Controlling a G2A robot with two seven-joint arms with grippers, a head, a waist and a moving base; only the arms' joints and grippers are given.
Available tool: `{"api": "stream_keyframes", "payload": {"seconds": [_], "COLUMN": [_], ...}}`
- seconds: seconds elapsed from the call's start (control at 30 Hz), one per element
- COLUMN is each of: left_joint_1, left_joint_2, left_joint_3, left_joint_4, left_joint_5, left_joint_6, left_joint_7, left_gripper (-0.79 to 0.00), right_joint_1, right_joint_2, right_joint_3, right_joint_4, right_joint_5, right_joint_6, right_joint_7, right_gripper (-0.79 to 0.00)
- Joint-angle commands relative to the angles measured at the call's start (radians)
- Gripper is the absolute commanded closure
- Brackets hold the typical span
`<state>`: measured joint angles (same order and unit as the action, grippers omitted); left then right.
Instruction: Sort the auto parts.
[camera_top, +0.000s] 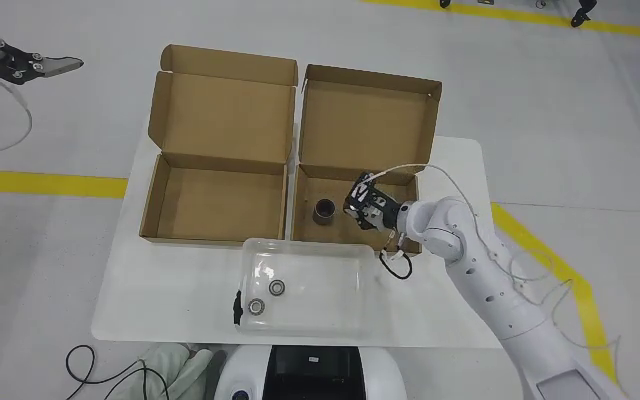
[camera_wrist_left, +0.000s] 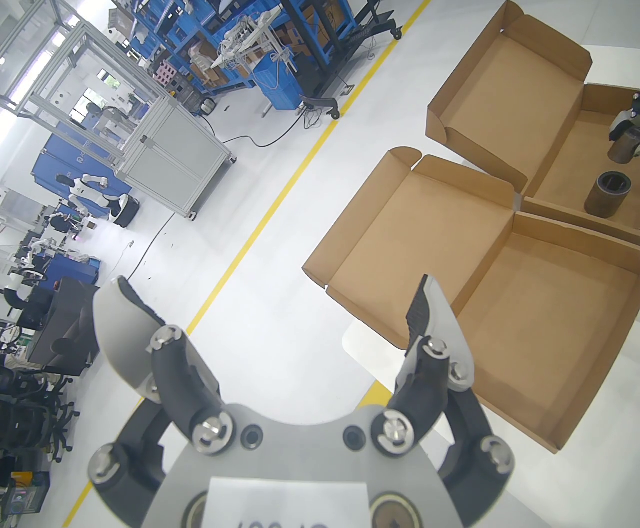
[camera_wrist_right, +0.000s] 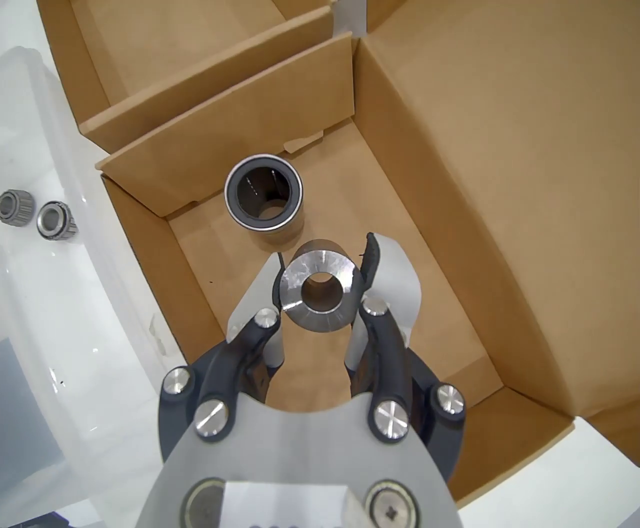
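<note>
Bushing (camera_wrist_right: 320, 295) sits clamped in right gripper (camera_wrist_right: 323, 270) (above cardboard box (camera_wrist_right: 450, 200)).

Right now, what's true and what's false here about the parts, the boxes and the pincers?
1. The right pincer grips a metal sleeve over the right box. True.
2. Two bearings lie in the clear bin. True.
3. The bushing lies in the bin too. False: it stands in the right box.
4. The left pincer is shut on a bearing. False: it is open and holds nothing.
</note>
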<state>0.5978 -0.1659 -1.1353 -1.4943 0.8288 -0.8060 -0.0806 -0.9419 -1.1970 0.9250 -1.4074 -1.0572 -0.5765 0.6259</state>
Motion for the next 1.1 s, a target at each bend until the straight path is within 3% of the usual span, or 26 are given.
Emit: {"api": "stream_keyframes", "payload": {"seconds": [0.0, 0.33, 0.47, 0.63, 0.73, 0.77, 0.8, 0.83, 0.87, 1.07], "left_joint_1": [0.000, 0.000, 0.000, 0.000, 0.000, 0.000, 0.000, 0.000, 0.000, 0.000], "left_joint_2": [0.000, 0.000, 0.000, 0.000, 0.000, 0.000, 0.000, 0.000, 0.000, 0.000], "left_joint_3": [0.000, 0.000, 0.000, 0.000, 0.000, 0.000, 0.000, 0.000, 0.000, 0.000], "left_joint_4": [0.000, 0.000, 0.000, 0.000, 0.000, 0.000, 0.000, 0.000, 0.000, 0.000], "left_joint_5": [0.000, 0.000, 0.000, 0.000, 0.000, 0.000, 0.000, 0.000, 0.000, 0.000], "left_joint_6": [0.000, 0.000, 0.000, 0.000, 0.000, 0.000, 0.000, 0.000, 0.000, 0.000], "left_joint_7": [0.000, 0.000, 0.000, 0.000, 0.000, 0.000, 0.000, 0.000, 0.000, 0.000], "left_gripper": [-0.785, -0.785, -0.785, -0.785, -0.785, -0.785, -0.785, -0.785, -0.785, -0.785], "right_joint_1": [0.013, 0.062, 0.080, 0.103, 0.112, 0.115, 0.117, 0.120, 0.123, 0.107], "right_joint_2": [-0.005, -0.028, -0.037, -0.049, -0.055, -0.057, -0.058, -0.060, -0.062, -0.053], "right_joint_3": [-0.015, -0.071, -0.089, -0.110, -0.122, -0.125, -0.127, -0.130, -0.132, -0.108], "right_joint_4": [0.018, 0.084, 0.109, 0.145, 0.159, 0.163, 0.168, 0.171, 0.173, 0.100], "right_joint_5": [0.005, 0.024, 0.038, 0.053, 0.056, 0.057, 0.058, 0.058, 0.056, 0.016], "right_joint_6": [0.008, 0.037, 0.042, 0.047, 0.048, 0.049, 0.050, 0.051, 0.051, 0.069], "right_joint_7": [0.015, 0.057, 0.082, 0.086, 0.086, 0.085, 0.083, 0.082, 0.080, 0.062], "right_gripper": [0.000, 0.000, -0.111, -0.191, -0.336, -0.468, -0.523, -0.717, -0.763, -0.785]}}
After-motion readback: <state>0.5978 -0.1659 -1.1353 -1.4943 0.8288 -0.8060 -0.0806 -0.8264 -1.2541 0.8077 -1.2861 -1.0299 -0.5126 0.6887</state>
